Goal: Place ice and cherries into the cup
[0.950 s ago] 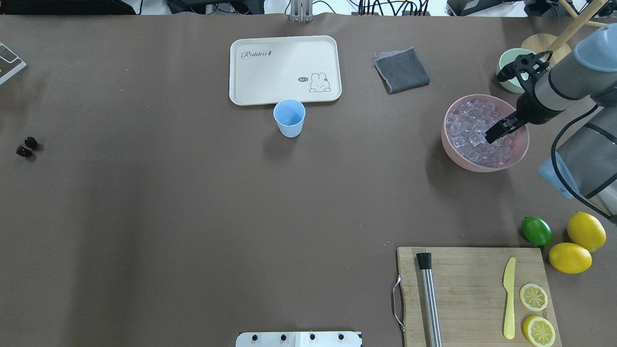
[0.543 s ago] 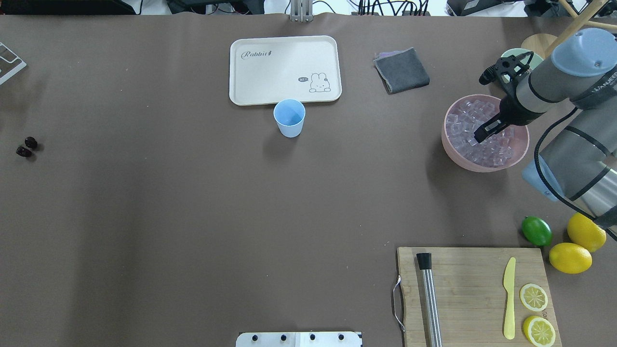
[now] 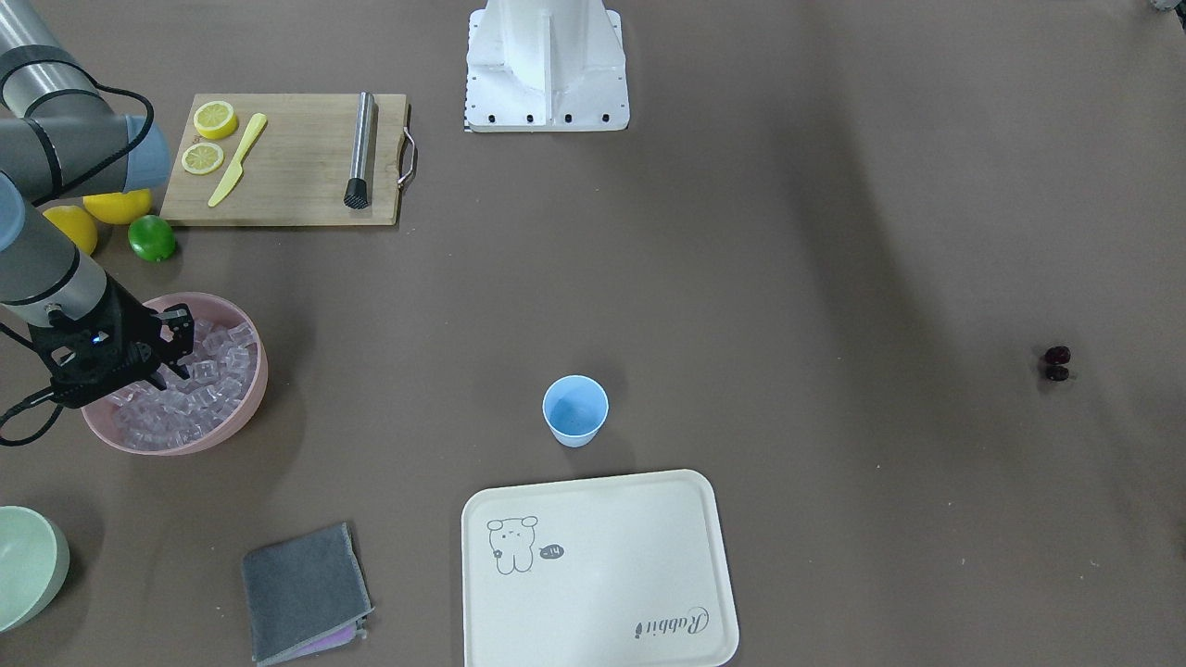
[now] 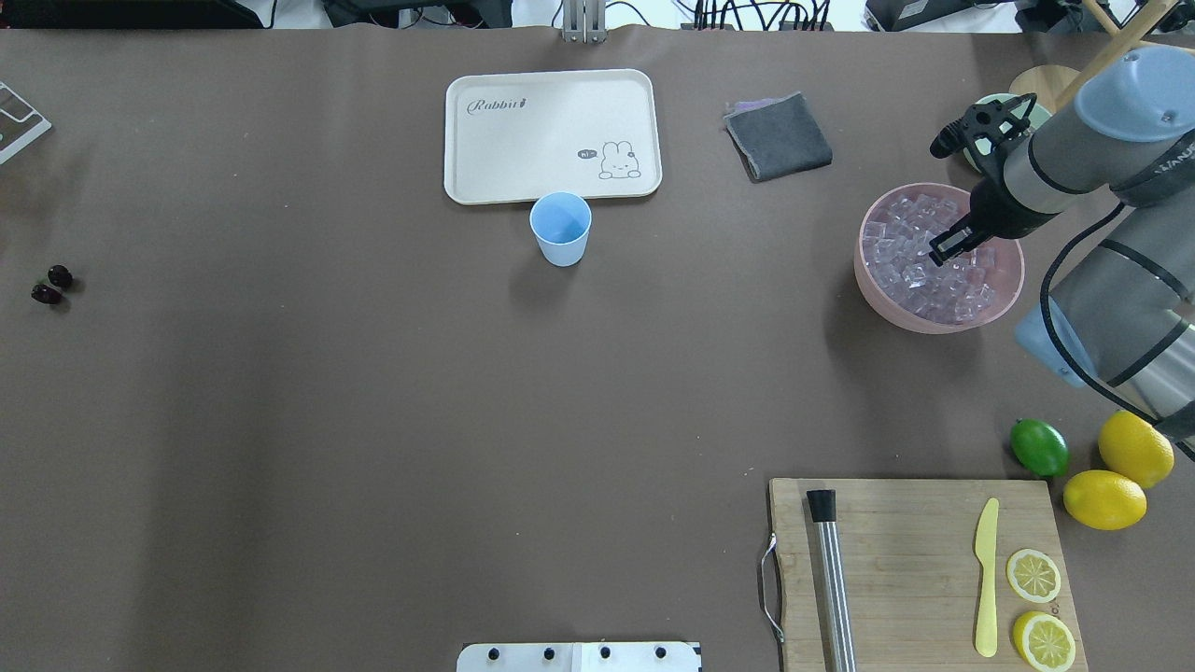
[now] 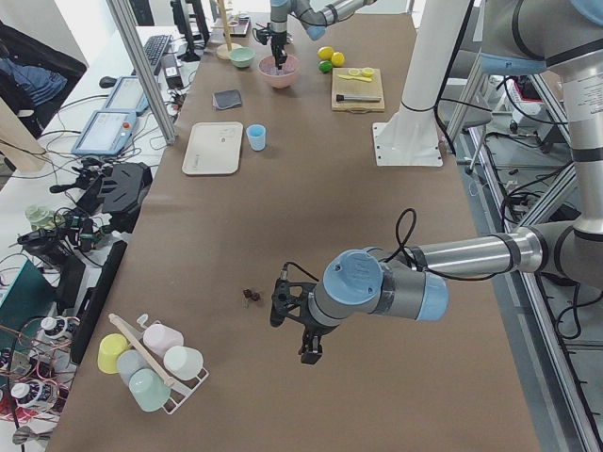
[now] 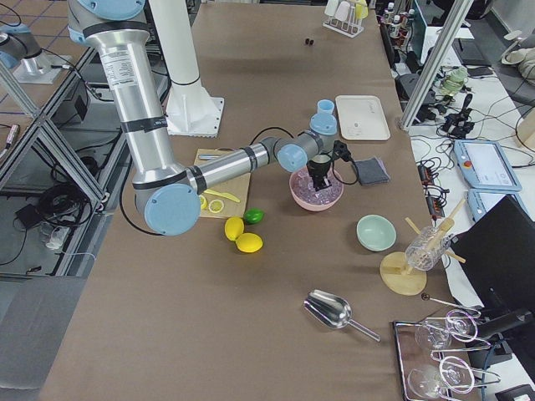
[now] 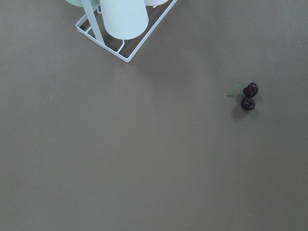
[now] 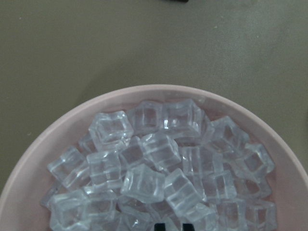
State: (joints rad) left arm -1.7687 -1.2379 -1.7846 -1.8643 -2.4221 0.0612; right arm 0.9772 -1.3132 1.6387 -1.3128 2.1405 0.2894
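The light-blue cup (image 4: 560,229) stands upright and empty just in front of the cream tray; it also shows in the front-facing view (image 3: 574,410). The ice (image 4: 910,261) fills a pink bowl (image 4: 864,280) at the right. My right gripper (image 4: 945,250) points down into the ice, jaws nearly together, with nothing seen between them; its wrist view shows ice cubes (image 8: 159,178) close below. The cherries (image 4: 47,287) lie on the table at the far left, and in the left wrist view (image 7: 249,96). My left gripper (image 5: 308,353) hovers beside them; it is empty, but I cannot tell how far open it is.
A cream tray (image 4: 551,131) and a grey cloth (image 4: 778,137) lie at the back. A cutting board (image 4: 920,560) with muddler, knife and lemon slices sits front right, a lime (image 4: 1039,446) and lemons (image 4: 1134,448) beside it. A pale green bowl (image 3: 28,565) stands past the ice bowl.
My right gripper has shifted a little left and farther back over the ice bowl as the wrist swung round. The cup and the cherries have not moved.
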